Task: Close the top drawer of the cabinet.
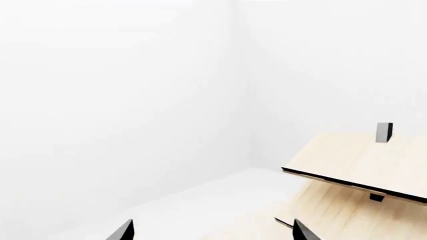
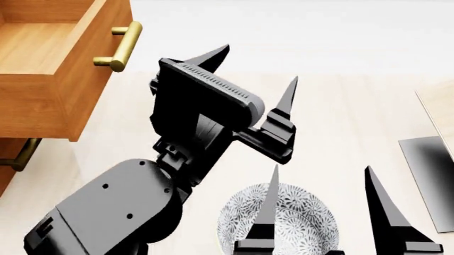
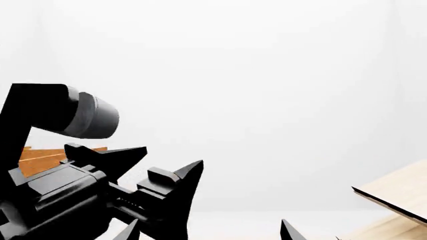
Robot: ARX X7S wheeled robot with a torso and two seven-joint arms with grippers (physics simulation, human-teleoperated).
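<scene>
I've got a patterned bowl (image 2: pixel 278 219) low in the head view under my right gripper (image 2: pixel 322 204), and a pale slanted shelf (image 1: pixel 360 165) off to the right w/ a dark plate (image 2: pixel 429 178) near it. My left gripper (image 2: pixel 259 66) sits raised mid-view, fingers spread wide, gripping nothing (right one's likewise open). The top drawer (image 2: pixel 53 64) hangs pulled out of the cabinet (image 2: pixel 10 159) at upper left, its brass handle (image 2: pixel 120 47) near the left gripper, not touching.

No readable text, labels, brand names, numbers or signs appear in any of the three views; every visible surface is plain wood, black plastic, white wall or patterned ceramic.
</scene>
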